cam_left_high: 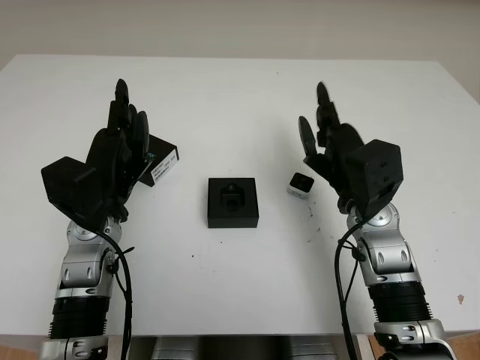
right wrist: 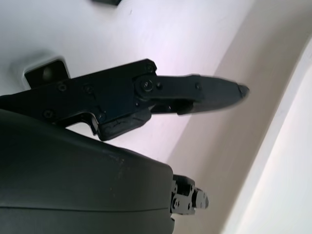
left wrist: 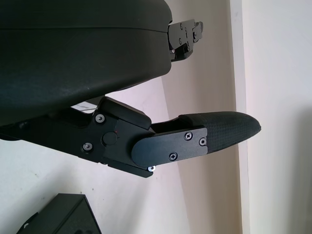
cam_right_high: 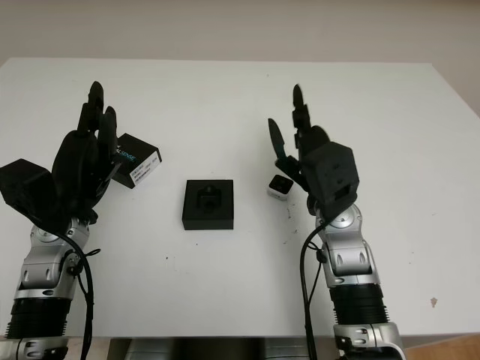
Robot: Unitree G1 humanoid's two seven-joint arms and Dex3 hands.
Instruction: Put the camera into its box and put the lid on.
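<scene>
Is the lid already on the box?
No: the box lies open at the table's middle, and the lid lies apart from it beside the left hand.

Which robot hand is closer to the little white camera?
Right. The right hand is raised just beside the camera, open. The left hand is open far across the table, beyond the box.

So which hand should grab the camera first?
Probably the right hand: it is open, just beside the small white camera. The left hand, also open, is over by the lid, with the open box between it and the camera.
</scene>
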